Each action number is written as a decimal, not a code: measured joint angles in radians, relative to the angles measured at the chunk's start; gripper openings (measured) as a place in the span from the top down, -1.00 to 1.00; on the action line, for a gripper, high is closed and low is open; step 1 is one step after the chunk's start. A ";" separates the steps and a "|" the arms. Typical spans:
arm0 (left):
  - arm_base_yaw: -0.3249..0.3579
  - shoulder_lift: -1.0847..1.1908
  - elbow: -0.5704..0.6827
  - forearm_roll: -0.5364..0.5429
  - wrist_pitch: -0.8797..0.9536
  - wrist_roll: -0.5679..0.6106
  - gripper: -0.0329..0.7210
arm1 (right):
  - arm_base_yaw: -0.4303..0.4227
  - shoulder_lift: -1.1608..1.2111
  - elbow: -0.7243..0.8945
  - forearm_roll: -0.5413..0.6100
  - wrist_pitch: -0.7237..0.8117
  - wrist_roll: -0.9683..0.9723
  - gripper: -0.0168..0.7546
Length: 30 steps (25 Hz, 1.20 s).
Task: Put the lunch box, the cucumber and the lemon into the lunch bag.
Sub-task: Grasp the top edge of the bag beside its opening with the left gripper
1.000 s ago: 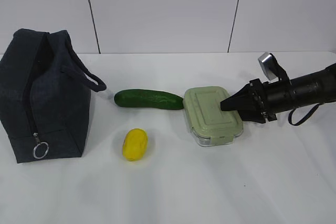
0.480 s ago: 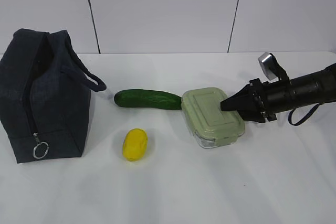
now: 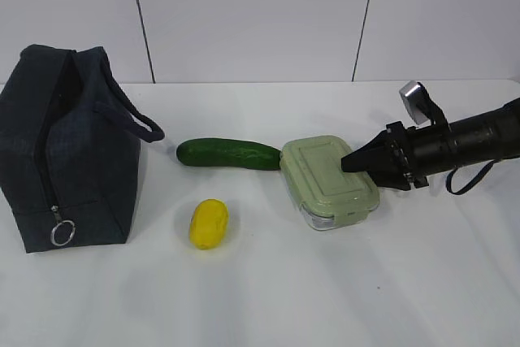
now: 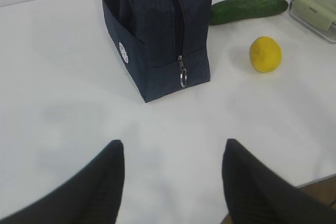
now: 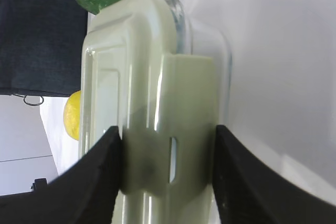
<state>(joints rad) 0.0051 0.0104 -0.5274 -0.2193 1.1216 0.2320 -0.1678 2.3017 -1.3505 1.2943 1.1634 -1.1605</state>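
Right wrist view: right gripper (image 5: pixel 167 179) jaws apparently clamp the lunch box (image 5: pixel 152 93) edge.

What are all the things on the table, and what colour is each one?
lunch bag: one, dark navy, standing at the left of the table, zipper ring hanging low on its front.
cucumber: one, dark green, lying in the middle, its right end at the lunch box.
lemon: one, yellow, in front of the cucumber.
lunch box: one, clear with a pale green lid, right of the middle.
table: one, white.
left gripper: one, black, open over bare table.
right gripper: one, black, its fingers on either side of the lunch box.
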 joint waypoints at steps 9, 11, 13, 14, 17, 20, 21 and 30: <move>0.000 0.000 0.000 0.000 0.000 0.000 -0.23 | 0.000 0.000 0.000 -0.011 0.006 0.001 -0.04; 0.000 0.000 0.000 0.000 0.000 0.000 -0.23 | 0.000 0.000 -0.001 -0.017 0.007 0.002 -0.04; 0.000 0.000 0.000 0.000 0.000 0.000 -0.23 | 0.000 0.000 -0.002 -0.024 0.007 0.006 -0.04; 0.000 0.000 0.000 0.000 0.000 0.000 -0.23 | 0.000 0.000 -0.002 -0.028 0.009 0.012 -0.04; 0.000 0.000 0.000 0.000 0.000 0.000 -0.23 | 0.000 0.000 -0.002 -0.035 0.011 0.020 -0.06; 0.000 0.000 0.000 0.000 0.000 0.000 -0.23 | 0.000 0.000 -0.002 -0.039 0.013 0.024 -0.11; 0.000 0.000 0.000 0.000 0.000 0.000 -0.23 | 0.000 0.000 -0.002 -0.041 0.013 0.026 -0.11; 0.000 0.000 0.000 0.000 0.000 0.000 -0.23 | 0.000 -0.004 -0.005 -0.083 0.027 0.037 -0.12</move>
<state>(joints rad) 0.0051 0.0104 -0.5274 -0.2193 1.1216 0.2320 -0.1678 2.2980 -1.3550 1.2112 1.1901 -1.1240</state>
